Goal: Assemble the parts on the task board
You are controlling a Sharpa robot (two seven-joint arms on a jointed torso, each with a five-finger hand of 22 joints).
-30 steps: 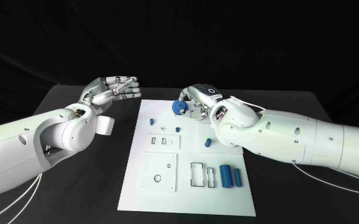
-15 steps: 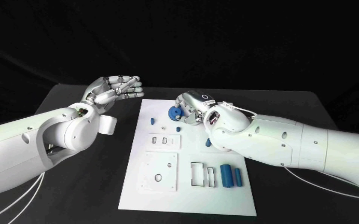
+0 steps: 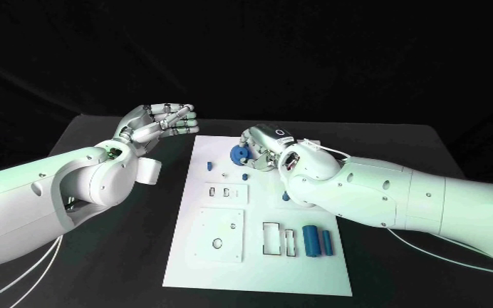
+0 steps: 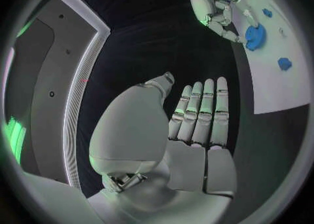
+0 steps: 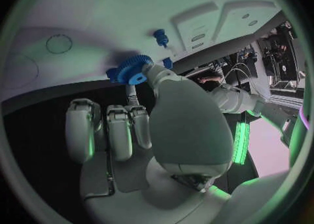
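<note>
The white task board [image 3: 257, 269] lies in the middle of the black table. My right hand [image 3: 264, 145] hovers over the board's far end and pinches a blue gear [image 3: 239, 154] between thumb and a finger. The right wrist view has the gear [image 5: 134, 70] just above the board [image 5: 91, 9], near a small blue peg [image 5: 161, 37]. My left hand [image 3: 160, 124] is raised off the board's far left corner, fingers extended, holding nothing. From the left wrist, that palm [image 4: 196, 130] faces the right hand [image 4: 212, 1] and the gear [image 4: 255, 35].
Small blue pieces [image 3: 209, 166] [image 3: 244, 176] [image 3: 286, 195] stand on the board's far half. Two blue cylinders [image 3: 316, 242] lie by a rectangular slot [image 3: 276, 239] at the near right. White inset plates [image 3: 220, 236] with holes sit at the near left.
My right hand has carried the gear a little to the left and lower over the board's far end, then held still. The left hand has barely moved.
</note>
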